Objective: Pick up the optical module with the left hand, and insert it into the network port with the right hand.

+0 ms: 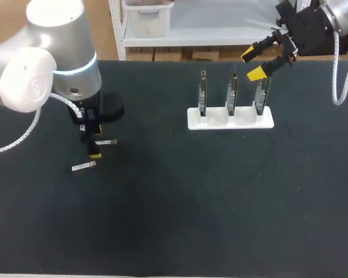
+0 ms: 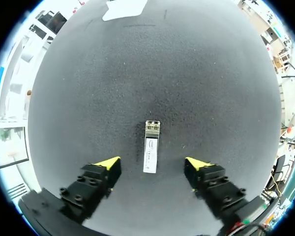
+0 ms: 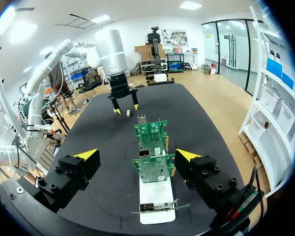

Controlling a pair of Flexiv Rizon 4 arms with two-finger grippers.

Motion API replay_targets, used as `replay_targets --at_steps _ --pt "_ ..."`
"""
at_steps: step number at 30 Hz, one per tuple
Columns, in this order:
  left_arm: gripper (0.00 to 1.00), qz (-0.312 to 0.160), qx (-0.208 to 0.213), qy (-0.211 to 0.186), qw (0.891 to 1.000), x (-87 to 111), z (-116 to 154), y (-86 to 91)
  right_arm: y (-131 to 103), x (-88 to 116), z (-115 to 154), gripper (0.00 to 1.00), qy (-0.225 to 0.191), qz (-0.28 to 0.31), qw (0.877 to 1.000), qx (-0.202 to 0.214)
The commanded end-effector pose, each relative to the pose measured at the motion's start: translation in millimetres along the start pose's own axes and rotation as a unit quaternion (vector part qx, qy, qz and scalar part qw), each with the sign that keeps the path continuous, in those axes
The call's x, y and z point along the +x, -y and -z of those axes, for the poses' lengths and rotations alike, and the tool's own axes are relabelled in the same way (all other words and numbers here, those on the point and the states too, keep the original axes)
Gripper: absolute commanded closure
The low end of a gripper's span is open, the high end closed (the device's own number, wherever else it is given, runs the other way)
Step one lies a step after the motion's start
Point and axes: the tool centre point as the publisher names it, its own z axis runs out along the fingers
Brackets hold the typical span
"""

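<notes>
1. Hovering low over the black table (image 1: 191,202), the left gripper (image 1: 94,142) is well apart from the white stand (image 1: 267,121), out on the left arm's side of it.
2. Its two yellow-tipped fingers are spread wide and touch nothing.
3. In the left wrist view, an optical module (image 2: 151,147) lies flat on the table between those spread fingers, with clear space on both sides. Its metal end points ahead of the gripper, towards the white stand.
4. A second optical module (image 1: 84,167) lies flat on the table just beside the left gripper, farther from the white stand than the first one is. It cannot be seen in the left wrist view.
5. The white stand sits on the table and holds three green circuit boards (image 1: 233,91) upright in a row, edge-on in the head view and set apart from one another.
6. The right gripper (image 1: 252,64) hangs above the end of the white stand nearest the right arm, over the last board in the row.
7. Its fingers are also wide apart and hold nothing. In the right wrist view, the boards stand lined up ahead of it, between the two yellow tips but below them.
8. The network ports on the boards are too small to tell apart in the head view.
</notes>
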Motion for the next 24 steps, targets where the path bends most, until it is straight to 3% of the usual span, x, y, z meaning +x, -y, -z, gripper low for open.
replay_targets --at_steps 1,19,24 --pt "1.00 0.000 0.002 -0.002 1.000 0.2 -1.1 0.4 -0.6 0.0 -0.3 0.00 0.000 0.000 1.000 0.001" --pt "1.00 0.003 0.008 0.006 1.000 -3.8 -3.1 5.5 -0.6 0.0 -0.3 0.00 0.000 0.000 1.000 0.001" --pt "1.00 0.034 0.000 0.032 0.999 -6.2 2.2 1.4 -0.6 0.0 -0.3 0.00 0.000 0.000 1.000 0.001"
